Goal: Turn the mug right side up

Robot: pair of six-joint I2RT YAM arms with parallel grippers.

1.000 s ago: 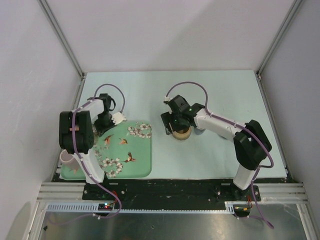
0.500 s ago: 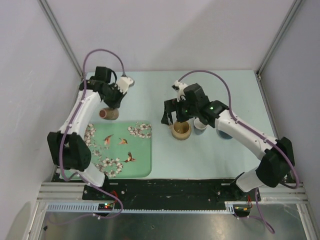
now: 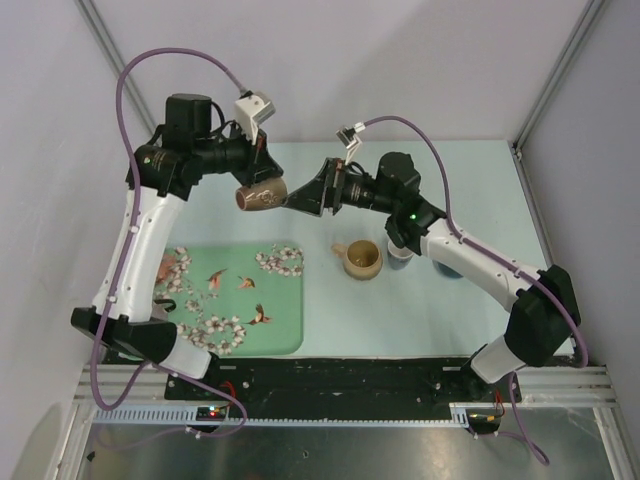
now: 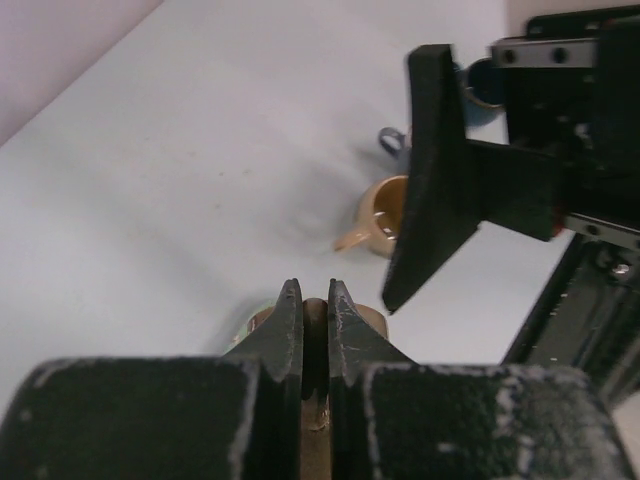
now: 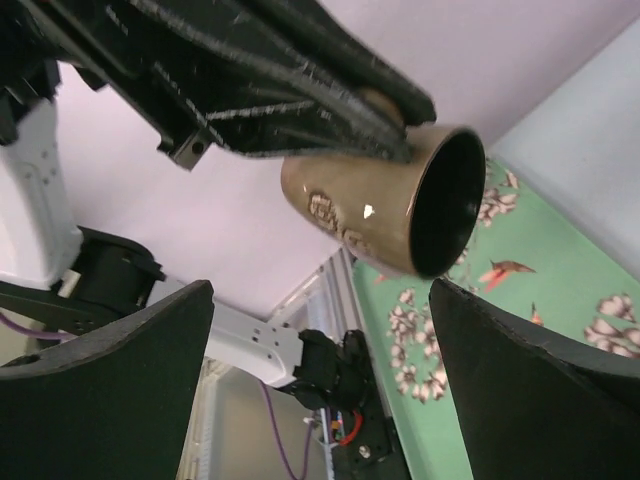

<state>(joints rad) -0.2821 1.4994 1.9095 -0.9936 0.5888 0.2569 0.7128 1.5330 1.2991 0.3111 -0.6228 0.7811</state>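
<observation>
Change: since a second ago the left arm has lifted the brown mug [image 3: 262, 197] off the table [image 3: 460, 190] by the tray's far edge. The right arm has left the tan mug [image 3: 362, 259] and swung up to face it.
Left gripper [image 4: 312, 305]: fingers squeezed onto a thin tan part of the brown mug; whether this is wall or handle cannot be told.
Brown mug: held in the air over the far-left part of the table. It lies on its side, neither upright nor inverted, with its dark mouth turned toward the right gripper [image 3: 305, 197].
Right gripper: fingers spread wide, just beside the mug's mouth and not touching it.
Tan mug: upright near the table's middle, handle pointing toward the left edge.
Small cup [image 3: 400, 247]: just beside the tan mug, on the side toward the right edge, partly hidden by the right arm.
Tray [image 3: 298, 300]: green with flowers and birds, at the near-left corner.
</observation>
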